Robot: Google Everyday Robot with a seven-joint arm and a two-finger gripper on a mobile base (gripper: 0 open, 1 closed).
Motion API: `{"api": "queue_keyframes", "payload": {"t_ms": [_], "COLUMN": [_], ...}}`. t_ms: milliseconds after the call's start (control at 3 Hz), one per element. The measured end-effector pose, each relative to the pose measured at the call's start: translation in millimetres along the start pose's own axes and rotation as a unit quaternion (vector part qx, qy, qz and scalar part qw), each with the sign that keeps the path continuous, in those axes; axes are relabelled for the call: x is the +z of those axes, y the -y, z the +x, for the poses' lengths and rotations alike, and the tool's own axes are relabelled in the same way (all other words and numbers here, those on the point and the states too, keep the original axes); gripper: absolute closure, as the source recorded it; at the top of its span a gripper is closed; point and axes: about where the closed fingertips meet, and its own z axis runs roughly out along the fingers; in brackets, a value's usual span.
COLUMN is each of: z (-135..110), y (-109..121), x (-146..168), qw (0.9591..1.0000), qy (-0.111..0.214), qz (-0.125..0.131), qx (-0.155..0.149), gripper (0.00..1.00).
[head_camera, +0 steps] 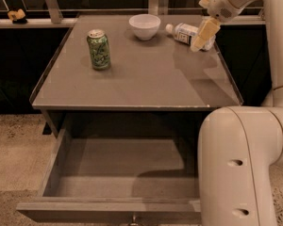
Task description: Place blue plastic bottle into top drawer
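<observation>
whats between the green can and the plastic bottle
In the camera view, the round white bowl. The gripper is at the right end of the clear plastic bottle.

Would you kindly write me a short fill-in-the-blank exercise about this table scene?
The bottle lies on its ____ on the table. The gripper is at the ____, right of the bowl. The can stands ____. The drawer is ____, not shut.
Missing: side; bottle; upright; open.

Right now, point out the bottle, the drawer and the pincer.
bottle (183, 33): camera view, its label.
drawer (118, 166): camera view, its bare floor.
pincer (196, 45): camera view, its tip, at the bottle's base end.
</observation>
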Motion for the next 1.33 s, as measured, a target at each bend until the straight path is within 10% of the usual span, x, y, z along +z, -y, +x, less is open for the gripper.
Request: {"api": "queue_keyframes", "payload": {"t_ms": [1333], "z": [-2], "y": [15], "x": [23], "qw": [0.9997], "qy": [0.012], "qz": [0.023], "qx": [-0.006], "gripper": [0.00]}}
